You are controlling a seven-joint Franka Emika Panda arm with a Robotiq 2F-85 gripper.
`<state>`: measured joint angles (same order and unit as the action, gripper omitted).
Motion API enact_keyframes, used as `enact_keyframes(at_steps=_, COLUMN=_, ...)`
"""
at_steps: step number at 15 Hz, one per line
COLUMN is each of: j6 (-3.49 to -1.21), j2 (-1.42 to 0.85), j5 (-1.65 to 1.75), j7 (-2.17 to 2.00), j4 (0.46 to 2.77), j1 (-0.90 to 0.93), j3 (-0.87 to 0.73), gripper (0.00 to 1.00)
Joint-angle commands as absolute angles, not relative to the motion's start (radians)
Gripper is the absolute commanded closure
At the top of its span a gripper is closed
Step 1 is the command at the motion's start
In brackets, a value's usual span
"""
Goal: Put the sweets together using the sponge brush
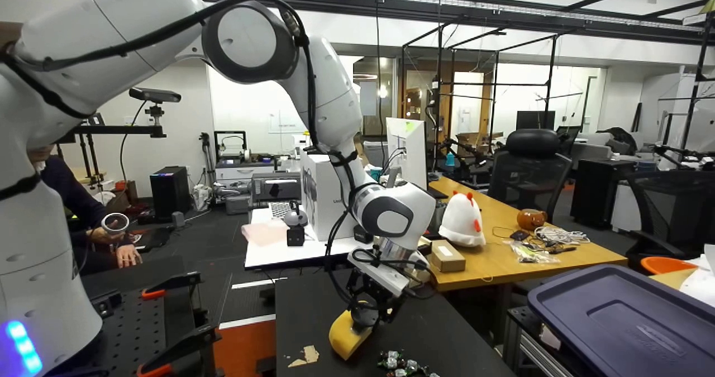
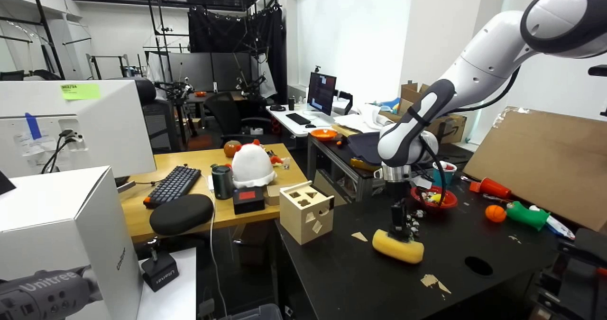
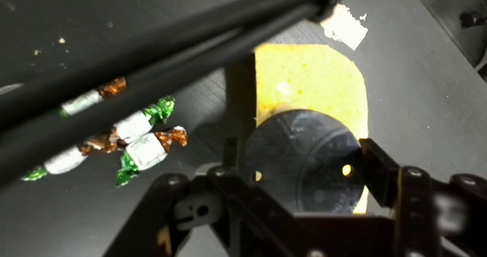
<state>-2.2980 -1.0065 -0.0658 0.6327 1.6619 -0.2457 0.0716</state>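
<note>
Four shiny twist-wrapped sweets [image 3: 146, 150] show on the desk [image 3: 414, 108], left in your wrist view | your gripper [image 3: 298, 150]: fingers well apart, clamping the round dark top of the porous yellow sponge brush [image 3: 308, 85], right of them | in an exterior view, from left: grey casing [image 2: 45, 294], "Unitree"; black block [image 2: 159, 272], "Ulanzi"; pale wooden box [image 2: 299, 218], cut-out holes

In the wrist view we see blurred cables [image 3: 213, 26], the sponge brush [image 3: 310, 82] glaring beside dark shadow; in an exterior view, a washed-out wall [image 2: 353, 35].
</note>
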Motion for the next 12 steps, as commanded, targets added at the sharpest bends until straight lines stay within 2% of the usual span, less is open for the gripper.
enact_keyframes(at_steps=1, j6=-2.298, j2=-1.035, j5=-0.117, j7=0.607, j4=1.621, j1=-0.312, j3=0.089, gripper=0.48)
enact_keyframes(at_steps=12, j6=-2.378, j2=-1.039, j5=-0.106, j7=0.532, j4=1.626, j1=-0.336, j3=0.031, gripper=0.48)
